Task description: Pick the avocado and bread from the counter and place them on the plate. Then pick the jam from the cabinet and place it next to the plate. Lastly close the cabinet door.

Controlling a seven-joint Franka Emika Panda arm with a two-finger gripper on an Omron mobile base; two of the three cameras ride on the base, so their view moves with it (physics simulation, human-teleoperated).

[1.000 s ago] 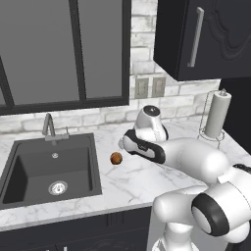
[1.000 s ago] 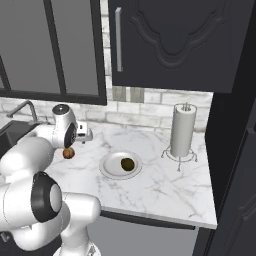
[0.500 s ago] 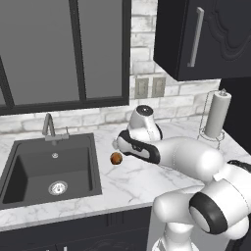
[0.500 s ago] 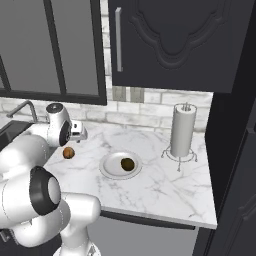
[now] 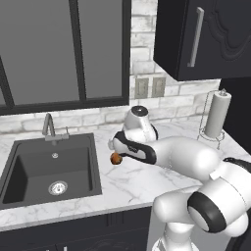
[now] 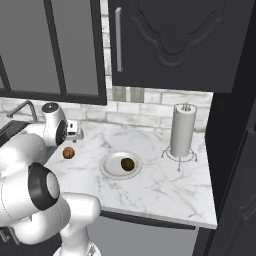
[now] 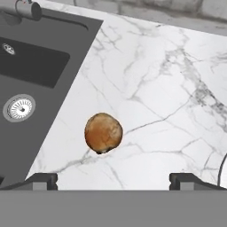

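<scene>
At the far left sits the black sink (image 5: 51, 166) with its tap (image 5: 48, 126), sunk into the white marble bench (image 5: 128, 182). Just past the sink's right rim, on bare marble, lies the bread (image 5: 115, 158), a small orange-brown lump sitting on its own, touching nothing. The fingers (image 7: 113, 179) hang directly over it, spread as wide as they seem to go and holding nothing; looking down along the hand, the bread (image 7: 103, 133) sits between the two dark tips and a little nearer the left-hand one, a short way ahead of them, so the coming move looks to me like a near-straight drop with a slight nudge toward that side to centre it. The lump is close to round (I can make out no real long axis), so I doubt the turn of the wrist matters much. Further right on the bench, well apart from the bread, is the pale plate (image 6: 109, 171) with the dark avocado (image 6: 127, 163) already resting in it, which suggests the first item is done and the bread is the step in hand. Beyond that stands a paper towel holder (image 6: 182, 131) near the wall, and above it the black cabinet (image 6: 170, 40) with its long pale handle (image 6: 118, 39).
</scene>
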